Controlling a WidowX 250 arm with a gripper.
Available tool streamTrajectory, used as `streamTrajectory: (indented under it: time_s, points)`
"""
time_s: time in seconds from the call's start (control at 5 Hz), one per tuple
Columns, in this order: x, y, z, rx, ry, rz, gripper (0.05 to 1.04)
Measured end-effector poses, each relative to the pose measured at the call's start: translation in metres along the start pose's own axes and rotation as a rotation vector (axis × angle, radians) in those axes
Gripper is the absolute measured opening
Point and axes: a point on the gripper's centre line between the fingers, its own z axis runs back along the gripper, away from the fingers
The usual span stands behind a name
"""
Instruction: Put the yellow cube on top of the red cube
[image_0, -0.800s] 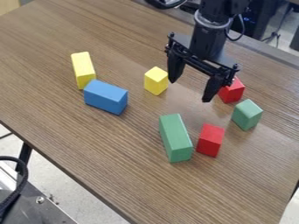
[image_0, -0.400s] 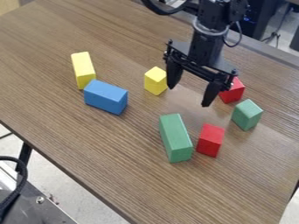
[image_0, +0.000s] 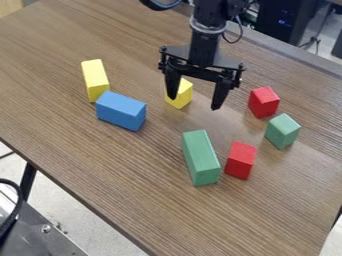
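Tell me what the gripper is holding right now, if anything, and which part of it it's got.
Nothing is held: the gripper is open, with a gap between its fingers, and the small yellow cube sits on the table.

No readable text — no label, brand, number or sign can be made out.
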Motion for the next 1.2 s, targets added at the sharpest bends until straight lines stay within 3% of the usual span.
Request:
streamTrajectory:
  time_s: [0.2,0.6,0.8,1.2]
  points:
    - [0.004,0.006,0.001,0.002,-0.005,0.213,1.0]
    - [0.013,0.012,-0.001,0.114,-0.026,0.671,1.0]
    - [0.014,0.012,-0.002,0.143,-0.005,0.852,1.0]
    - [0.014,0.013,-0.003,0.14,0.005,1.012,1.0]
